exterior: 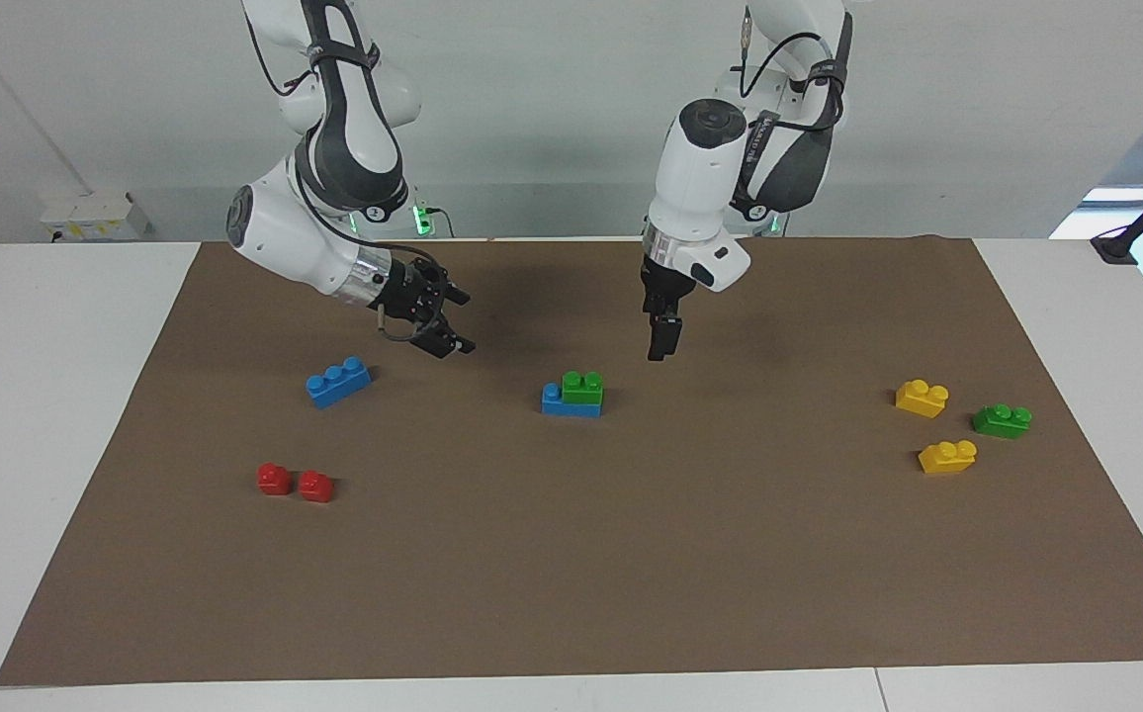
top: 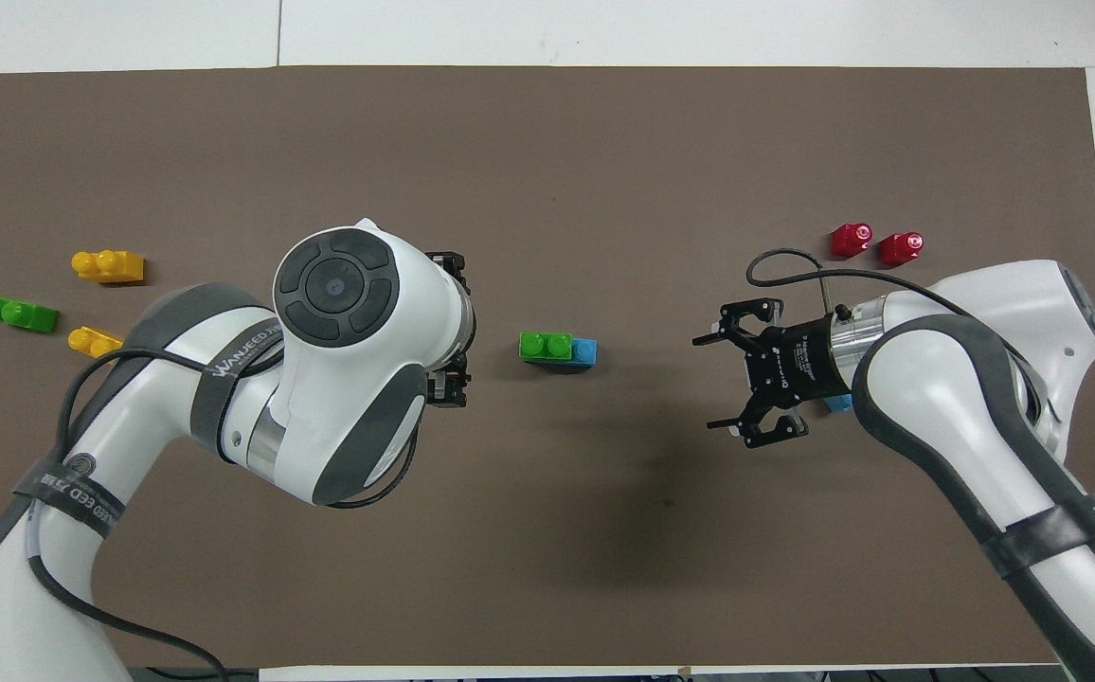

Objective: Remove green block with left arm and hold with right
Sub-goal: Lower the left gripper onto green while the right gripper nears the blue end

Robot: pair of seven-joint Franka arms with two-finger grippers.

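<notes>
While it sits at the centre of the frame on the brown mat point(exterior: 631, 554), the green block point(exterior: 583, 388), bright green with two round studs, is stacked on one end of a blue brick point(exterior: 562, 403). The left gripper point(exterior: 662, 341) hangs just above and to the upper right of it, jaws spread wide and empty. The right gripper point(exterior: 445, 321), left of centre, is equally wide open, holding nothing, over bare mat near a loose blue brick point(exterior: 338, 382).

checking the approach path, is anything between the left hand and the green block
No. In the facing view only bare brown mat lies between the left hand and the green block.
</notes>
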